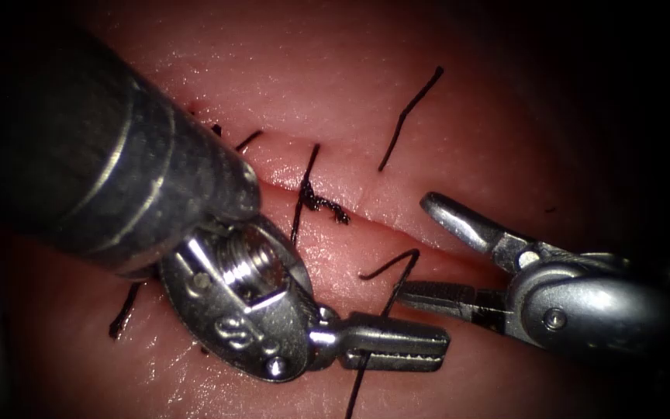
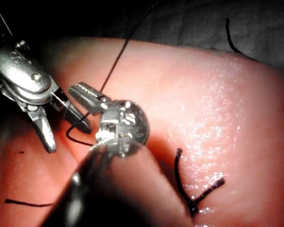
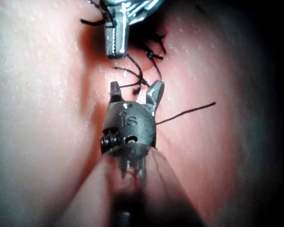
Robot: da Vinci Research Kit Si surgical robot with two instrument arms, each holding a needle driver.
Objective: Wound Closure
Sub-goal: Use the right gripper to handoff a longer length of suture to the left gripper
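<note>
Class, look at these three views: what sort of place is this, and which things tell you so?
Probably a surgical-robot practice bench, not an operating room. Signs: a slab of tissue with a stitched cut, the left hand shut on thread, and the right hand open beside it.

Darkness rings the lit field (brightest at centre), with grey cloth (image 2: 189, 23) behind.

Endoscope close above, wrist views share cut (image 1: 397, 225)
</note>
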